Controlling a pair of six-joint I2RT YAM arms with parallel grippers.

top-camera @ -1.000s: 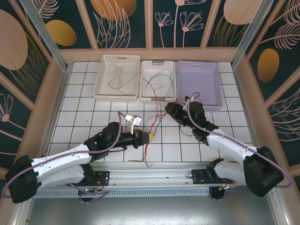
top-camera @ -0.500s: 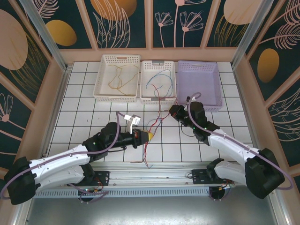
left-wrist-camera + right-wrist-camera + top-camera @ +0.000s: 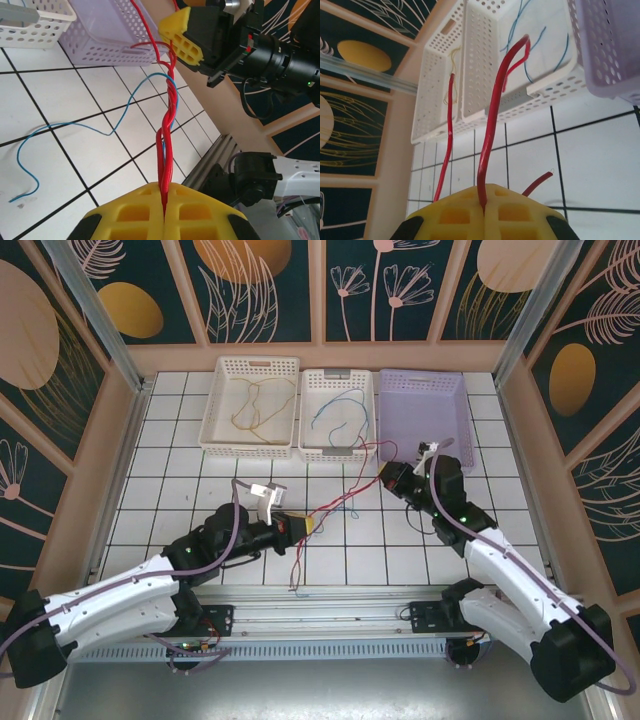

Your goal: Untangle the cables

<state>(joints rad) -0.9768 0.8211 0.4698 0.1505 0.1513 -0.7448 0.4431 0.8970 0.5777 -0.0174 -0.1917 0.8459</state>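
Two red cables [image 3: 345, 502], twisted round each other, stretch above the tiles between my grippers. My left gripper [image 3: 305, 525] is shut on their near end, and the twist [image 3: 167, 120] rises straight out of its closed yellow fingers [image 3: 200, 212]. My right gripper [image 3: 386, 478] is shut on a red cable [image 3: 492, 125] in front of the baskets, while a second red strand [image 3: 449, 135] passes to its left. A thin blue cable [image 3: 75, 122] lies slack on the tiles, winding into the twist. Loose red ends trail toward the front rail [image 3: 293, 583].
Three baskets stand in a row at the back. The left white basket [image 3: 250, 451] holds a yellow-tan cable [image 3: 255, 405]. The middle white basket [image 3: 338, 453] holds blue cables [image 3: 555, 45] and other thin wires. The purple basket [image 3: 425, 420] stands just behind my right gripper.
My right gripper has shut on a red cable and pulled it to the right. The left arm has shifted only slightly to the left, and the red cables now stretch between the grippers.
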